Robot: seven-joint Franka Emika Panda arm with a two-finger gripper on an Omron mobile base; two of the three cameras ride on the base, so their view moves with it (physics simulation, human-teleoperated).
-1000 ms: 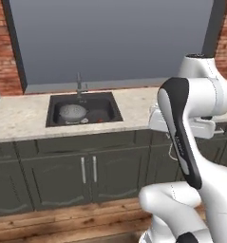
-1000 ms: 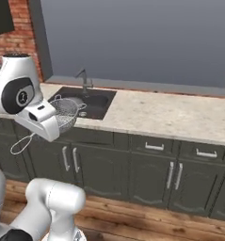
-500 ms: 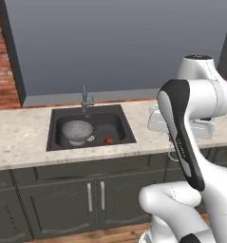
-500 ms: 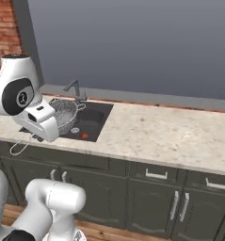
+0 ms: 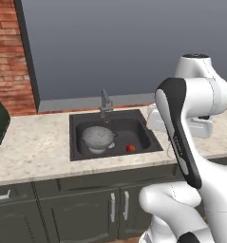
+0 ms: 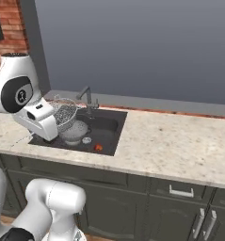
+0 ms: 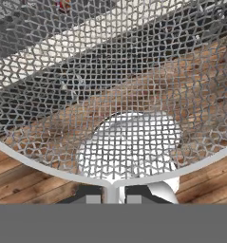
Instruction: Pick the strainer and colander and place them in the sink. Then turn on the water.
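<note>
On the left of the desk (image 5: 34,147), the sink (image 5: 79,147) already holds the colander (image 5: 99,138), sitting toward the basin's left half, with a small red thing (image 5: 130,148) near the front edge. The faucet (image 5: 105,102) stands at the rear edge, and no water shows.

The strainer (image 6: 63,113) hangs in the air over the floor in front of the desk, short of the sink and the colander, its mesh (image 7: 115,71) spread right in front of the hand camera. The claw (image 7: 111,195) is clenched on the strainer's thin wire handle where it meets the rim.

The risks, as I judge them: a thin wire gives the pads little to bite, so the basket could swivel or slip while being carried. Let go here, it would likely fall to the floor in front of the desk. The arm is still well away from the faucet, but a swing toward the rear edge could knock the spout.
</note>
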